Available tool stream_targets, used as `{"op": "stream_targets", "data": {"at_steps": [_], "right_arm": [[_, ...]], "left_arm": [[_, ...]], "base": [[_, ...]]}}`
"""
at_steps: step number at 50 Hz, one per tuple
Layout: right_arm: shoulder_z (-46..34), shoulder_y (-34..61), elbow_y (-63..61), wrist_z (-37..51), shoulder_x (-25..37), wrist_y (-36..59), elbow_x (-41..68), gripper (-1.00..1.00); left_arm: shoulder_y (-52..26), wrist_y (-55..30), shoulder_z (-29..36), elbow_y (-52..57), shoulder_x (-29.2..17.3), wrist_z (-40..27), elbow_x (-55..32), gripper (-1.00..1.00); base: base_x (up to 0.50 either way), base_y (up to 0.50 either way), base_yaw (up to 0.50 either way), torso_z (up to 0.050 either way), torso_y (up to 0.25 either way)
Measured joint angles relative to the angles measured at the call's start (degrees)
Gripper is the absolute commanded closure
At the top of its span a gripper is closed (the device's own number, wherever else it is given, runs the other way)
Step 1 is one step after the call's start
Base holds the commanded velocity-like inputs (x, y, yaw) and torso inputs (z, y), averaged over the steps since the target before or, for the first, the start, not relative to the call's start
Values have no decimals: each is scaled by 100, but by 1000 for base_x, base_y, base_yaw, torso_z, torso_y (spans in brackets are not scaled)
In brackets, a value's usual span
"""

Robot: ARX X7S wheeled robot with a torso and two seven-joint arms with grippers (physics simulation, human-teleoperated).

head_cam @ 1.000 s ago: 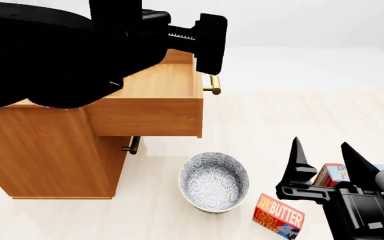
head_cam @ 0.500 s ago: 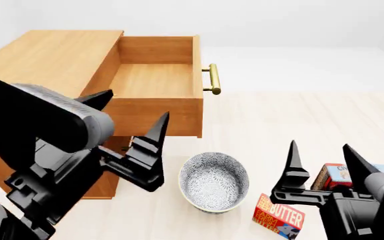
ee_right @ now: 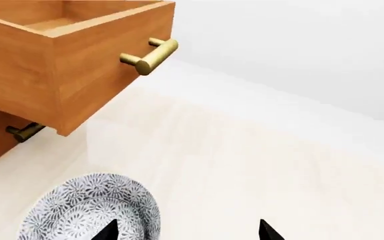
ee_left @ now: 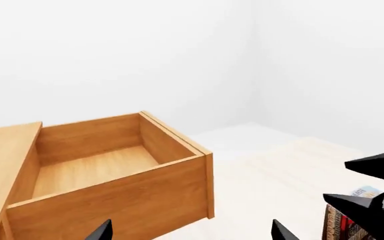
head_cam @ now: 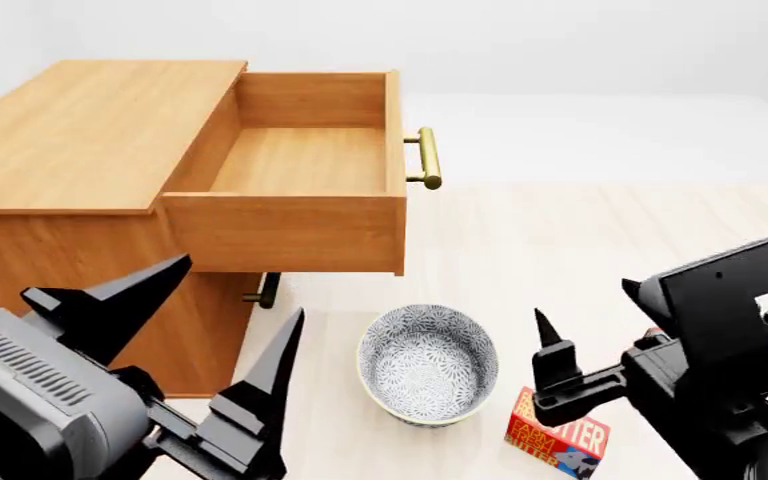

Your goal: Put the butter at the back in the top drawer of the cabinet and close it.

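While the head view takes in the whole scene, each wrist view shows only part of it. Head view: the cabinet (head_cam: 77, 190) stands with its top drawer (head_cam: 307, 200) pulled fully out and nothing visible inside; the brass handle (head_cam: 424, 158) faces the floor area. The left gripper (head_cam: 177, 320) sits low, its 2 fingers spread wide and holding nothing, with the cabinet side just beyond its tips. The right gripper (head_cam: 591, 330) is also spread and holds nothing; 1 fingertip (head_cam: 542, 325) rises just above the butter (head_cam: 556, 437), which lies on the floor directly below that finger, partly hidden by the arm. A patterned bowl (head_cam: 428, 364) rests between the 2 grippers, beside the butter. A second box behind the right arm is mostly hidden in this view.

Left wrist view: the drawer interior appears from the side, bare wood throughout; beyond the fingertips (ee_left: 101, 231), a dark red box edge (ee_left: 339, 225) shows near the other arm. Butter not visible.

Right wrist view: the handle and a lower drawer's handle (ee_right: 24, 131) are seen from above, with the bowl lying beside 1 fingertip (ee_right: 106, 231). Butter not visible.
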Motion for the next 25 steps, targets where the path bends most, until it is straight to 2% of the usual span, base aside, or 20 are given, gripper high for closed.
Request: {"op": "stream_targets", "data": {"at_steps": [15, 25], "right_arm": [[-1855, 2514, 1553, 20, 18, 2102, 1749, -100], [-3428, 3903, 2197, -999, 60, 2760, 1700, -100]], "left_arm": [[49, 237, 332, 53, -158, 86, 280, -100], [29, 268, 437, 22, -132, 119, 297, -100]], "base": [[0, 0, 0, 0, 0], [0, 0, 0, 0, 0]]}}
